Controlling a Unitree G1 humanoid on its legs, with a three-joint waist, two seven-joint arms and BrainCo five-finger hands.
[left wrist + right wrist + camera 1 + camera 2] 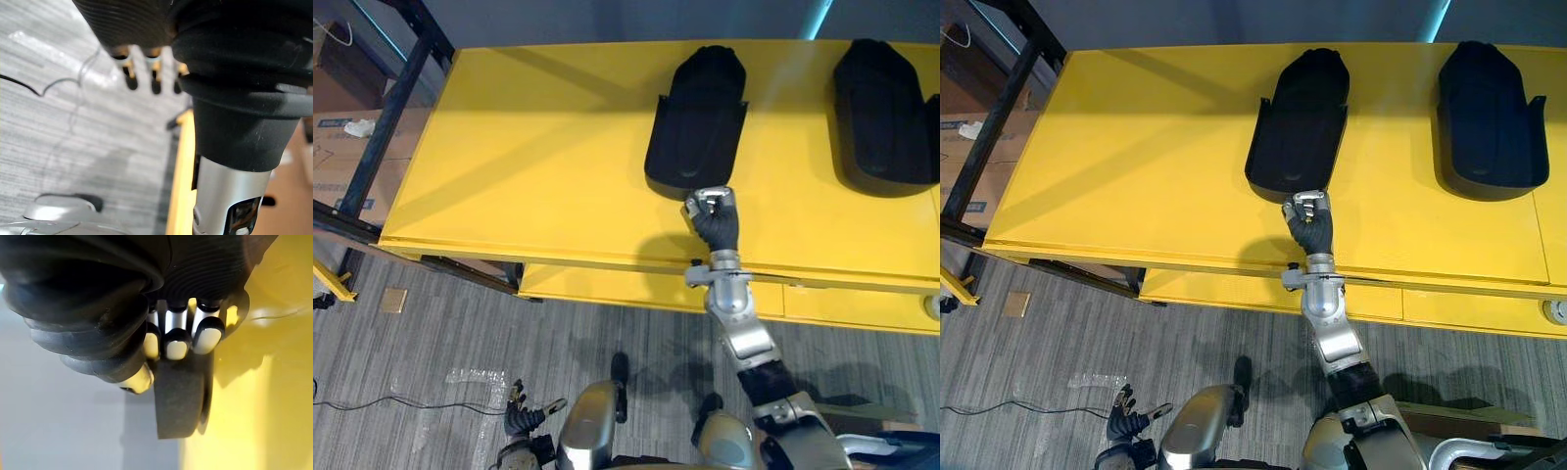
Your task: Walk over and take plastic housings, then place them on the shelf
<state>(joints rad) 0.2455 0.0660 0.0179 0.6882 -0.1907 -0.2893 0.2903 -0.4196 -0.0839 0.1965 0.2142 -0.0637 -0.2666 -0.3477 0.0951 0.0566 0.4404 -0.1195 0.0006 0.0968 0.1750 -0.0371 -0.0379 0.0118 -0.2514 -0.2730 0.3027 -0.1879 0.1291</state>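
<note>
**Right hand closed in a fist at the near housing's rim**

A broad yellow shelf top (529, 157) spans the scene, with a lower yellow tier (607, 286) showing under its near edge. Grey carpeted floor (440, 323) lies in front of it. A black metal frame (386, 108) stands at the shelf's left end, with cardboard boxes (337, 147) behind that.

Two black plastic housings lie on the shelf top, well apart and hollow side up. The left housing (697, 117) is near the middle of the shelf. The right housing (886, 117) is toward the right end.

The right hand (715, 223) reaches over the shelf's front edge to the near end of the left housing. In the right wrist view its fingers (177, 340) are curled into an empty fist, with the housing's end wall beyond them.

The left hand (522, 419) hangs low over the floor, fingers loosely spread and holding nothing.
</note>
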